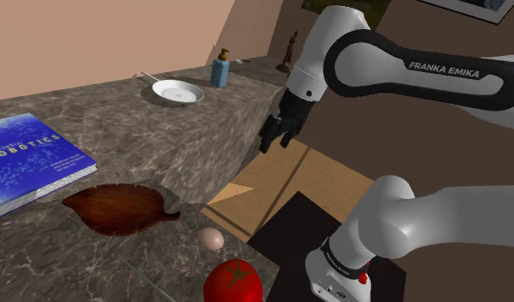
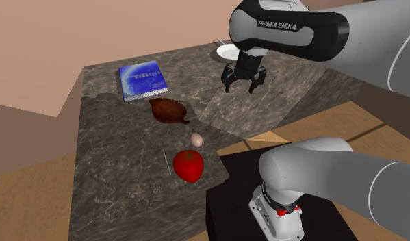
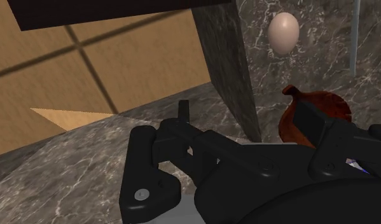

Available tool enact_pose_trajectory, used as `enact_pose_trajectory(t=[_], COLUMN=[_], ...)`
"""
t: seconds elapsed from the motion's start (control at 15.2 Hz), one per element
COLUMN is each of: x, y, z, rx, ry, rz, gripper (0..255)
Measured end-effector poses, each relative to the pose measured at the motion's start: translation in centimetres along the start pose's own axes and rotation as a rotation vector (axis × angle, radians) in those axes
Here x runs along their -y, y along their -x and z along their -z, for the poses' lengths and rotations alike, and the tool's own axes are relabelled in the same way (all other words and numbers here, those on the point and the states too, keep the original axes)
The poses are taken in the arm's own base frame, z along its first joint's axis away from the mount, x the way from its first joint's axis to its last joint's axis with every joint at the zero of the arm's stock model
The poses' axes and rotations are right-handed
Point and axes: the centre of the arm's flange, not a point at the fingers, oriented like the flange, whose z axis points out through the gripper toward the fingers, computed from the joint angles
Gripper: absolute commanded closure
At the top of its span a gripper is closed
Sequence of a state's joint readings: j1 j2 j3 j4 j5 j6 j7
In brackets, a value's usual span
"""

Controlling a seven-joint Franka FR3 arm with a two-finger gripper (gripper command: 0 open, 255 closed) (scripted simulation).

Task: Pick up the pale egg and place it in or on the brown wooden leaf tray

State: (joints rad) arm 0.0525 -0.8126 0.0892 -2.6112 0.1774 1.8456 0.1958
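The pale egg (image 1: pixel 211 238) (image 2: pixel 197 140) (image 3: pixel 284 33) lies on the dark marble counter (image 1: pixel 169 150), between the brown leaf-shaped tray (image 1: pixel 117 208) (image 2: pixel 169 109) (image 3: pixel 285 127) and a red tomato (image 1: pixel 233 281) (image 2: pixel 187 166). My black gripper (image 1: pixel 275 141) (image 2: pixel 244 87) (image 3: pixel 245 109) hangs open in the air over the counter's edge. It is well away from the egg and holds nothing. In the wrist view the egg lies beyond the fingertips, with the tray's stem end beside one finger.
A blue book (image 1: pixel 27 159) (image 2: pixel 143 81) lies past the tray. A white pan (image 1: pixel 178 92) (image 2: pixel 228 51) and a blue bottle (image 1: pixel 220 69) stand further along the counter. A thin grey rod (image 3: pixel 354 32) lies near the egg. Wooden floor (image 1: pixel 306 180) lies below the counter's edge.
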Motion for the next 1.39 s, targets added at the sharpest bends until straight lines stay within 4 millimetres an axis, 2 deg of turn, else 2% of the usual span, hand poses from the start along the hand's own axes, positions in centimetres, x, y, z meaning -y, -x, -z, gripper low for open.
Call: enact_pose_trajectory(t=[0.13, 0.73, 1.32, 1.39], x=[1.6, 8.1, 13.7, 14.2], y=[-0.3, 1.3, 2.3, 2.4], z=[-2.2, -12.4, -22.9, -23.5], rx=[0.007, 0.034, 0.060, 0.062], ry=[0.003, 0.018, 0.034, 0.034], rz=[0.000, 0.001, 0.001, 0.001], gripper=[0, 0, 0, 0])
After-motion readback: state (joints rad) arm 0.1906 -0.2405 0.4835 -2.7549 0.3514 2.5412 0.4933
